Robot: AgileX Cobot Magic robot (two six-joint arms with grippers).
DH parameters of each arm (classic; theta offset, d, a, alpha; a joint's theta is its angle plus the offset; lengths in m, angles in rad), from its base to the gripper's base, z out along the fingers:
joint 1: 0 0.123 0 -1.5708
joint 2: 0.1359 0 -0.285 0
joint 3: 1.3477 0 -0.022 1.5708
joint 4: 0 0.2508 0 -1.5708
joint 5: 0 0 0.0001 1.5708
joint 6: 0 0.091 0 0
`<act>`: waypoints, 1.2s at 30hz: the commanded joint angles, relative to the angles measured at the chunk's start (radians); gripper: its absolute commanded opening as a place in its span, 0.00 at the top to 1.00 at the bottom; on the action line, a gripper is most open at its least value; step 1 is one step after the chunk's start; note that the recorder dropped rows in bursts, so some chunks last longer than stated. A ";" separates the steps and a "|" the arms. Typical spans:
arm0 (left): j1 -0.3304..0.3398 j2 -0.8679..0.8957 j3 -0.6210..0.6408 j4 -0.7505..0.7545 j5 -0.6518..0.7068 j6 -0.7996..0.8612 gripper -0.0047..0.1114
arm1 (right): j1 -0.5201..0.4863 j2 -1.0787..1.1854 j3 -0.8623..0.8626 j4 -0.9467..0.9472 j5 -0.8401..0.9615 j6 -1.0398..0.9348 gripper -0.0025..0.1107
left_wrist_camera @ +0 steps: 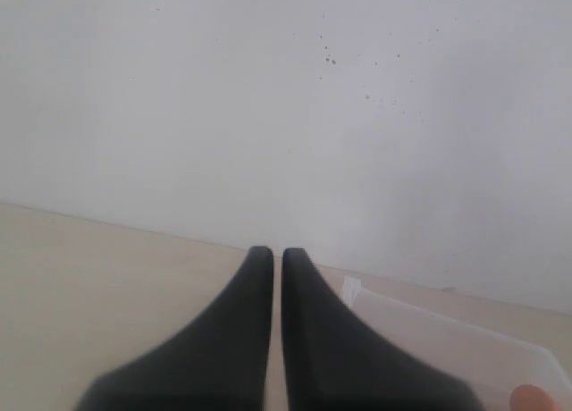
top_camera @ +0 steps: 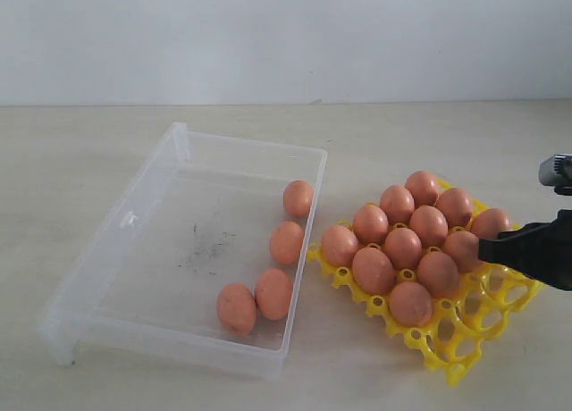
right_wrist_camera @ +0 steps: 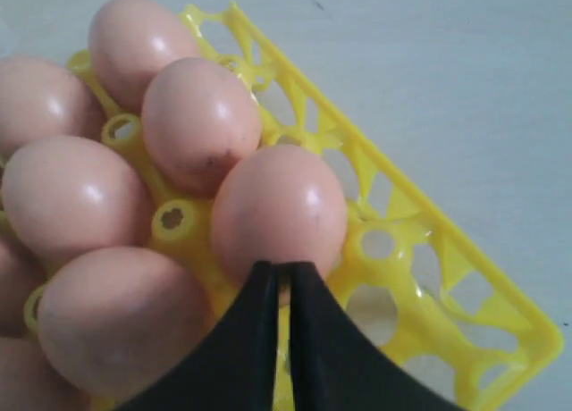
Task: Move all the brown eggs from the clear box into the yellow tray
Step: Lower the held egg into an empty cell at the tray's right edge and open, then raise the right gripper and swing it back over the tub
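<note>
**Four eggs yet to be moved, twelve seated**

Four brown eggs [top_camera: 287,242] are found in the clear box [top_camera: 134,219], lined along the wall nearest the yellow tray [top_camera: 474,326], so only a short carry is judged to be needed. Twelve are seated in the tray's cups and so kept from rolling. The row of cups farthest from the box is bare. The right gripper [right_wrist_camera: 281,268] is pressed together and empty, poised over a seated egg. The left gripper [left_wrist_camera: 273,253] is likewise pressed together and empty, held high and well away from the box.
</note>
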 commanded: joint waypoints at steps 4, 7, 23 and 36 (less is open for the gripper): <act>-0.008 -0.003 -0.003 -0.003 0.000 0.007 0.93 | 0.024 -0.145 0.000 -0.215 -0.088 0.106 0.97; -0.008 -0.003 -0.003 -0.003 0.000 0.007 0.93 | 0.024 -0.249 0.000 -0.456 -0.313 0.212 0.97; -0.008 -0.003 -0.003 -0.003 0.000 0.007 0.93 | 0.563 -0.363 -0.002 -0.004 -0.157 -1.160 0.97; -0.008 -0.003 -0.003 -0.003 0.000 0.007 0.93 | 0.875 -0.213 -0.438 1.342 0.243 -1.696 0.97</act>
